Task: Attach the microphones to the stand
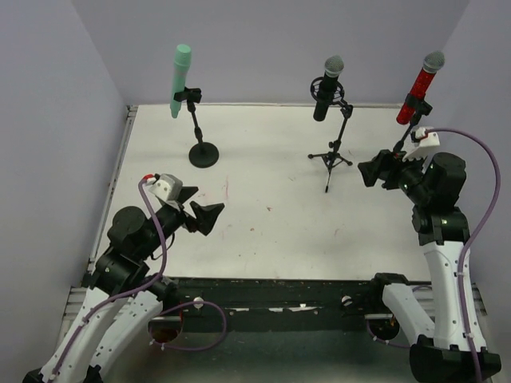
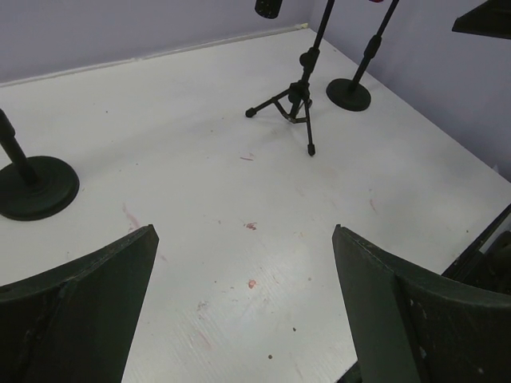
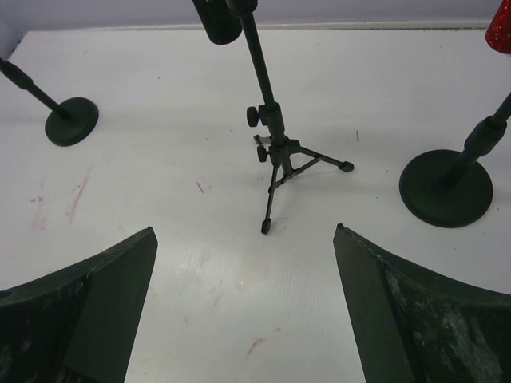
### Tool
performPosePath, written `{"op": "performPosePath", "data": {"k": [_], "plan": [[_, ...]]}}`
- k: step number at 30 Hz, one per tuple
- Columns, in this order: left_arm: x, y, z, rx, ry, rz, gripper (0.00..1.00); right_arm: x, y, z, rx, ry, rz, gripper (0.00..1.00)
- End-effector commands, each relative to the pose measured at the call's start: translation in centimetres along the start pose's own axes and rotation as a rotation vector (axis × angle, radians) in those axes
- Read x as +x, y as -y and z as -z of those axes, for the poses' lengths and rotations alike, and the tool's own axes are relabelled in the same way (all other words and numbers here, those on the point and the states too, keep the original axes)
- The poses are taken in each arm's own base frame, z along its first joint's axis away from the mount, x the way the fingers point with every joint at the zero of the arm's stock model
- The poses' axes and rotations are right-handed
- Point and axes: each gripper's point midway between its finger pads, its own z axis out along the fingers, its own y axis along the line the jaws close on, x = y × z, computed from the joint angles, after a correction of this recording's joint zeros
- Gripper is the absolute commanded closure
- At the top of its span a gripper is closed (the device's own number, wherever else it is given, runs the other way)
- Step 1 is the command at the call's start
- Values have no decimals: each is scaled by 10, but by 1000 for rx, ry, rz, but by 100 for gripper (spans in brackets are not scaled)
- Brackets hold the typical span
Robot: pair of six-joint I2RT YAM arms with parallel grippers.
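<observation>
The mint-green microphone (image 1: 179, 80) sits in the clip of a round-base stand (image 1: 203, 154) at the back left. The black microphone with silver mesh head (image 1: 327, 88) sits in a tripod stand (image 1: 331, 159) at the back middle. The red microphone with silver head (image 1: 420, 88) sits in a round-base stand (image 3: 445, 188) at the back right. My left gripper (image 1: 200, 209) is open and empty over the near left of the table. My right gripper (image 1: 374, 171) is open and empty, just right of the tripod stand.
The white table (image 1: 271, 215) is walled by lilac panels on three sides. The tripod legs (image 3: 275, 187) spread ahead of my right gripper. The left stand's round base (image 2: 36, 187) lies ahead left of my left gripper. A metal rail (image 1: 279, 307) runs along the near edge.
</observation>
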Motion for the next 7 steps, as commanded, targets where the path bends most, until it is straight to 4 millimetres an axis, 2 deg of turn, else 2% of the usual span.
{"op": "performPosePath", "data": {"k": [1, 7], "plan": [[0, -6, 11, -52, -2, 33, 2, 4, 3, 5, 48, -25, -99, 0], [0, -5, 15, -49, 13, 38, 2, -2, -2, 5, 18, -12, -72, 0]]}}
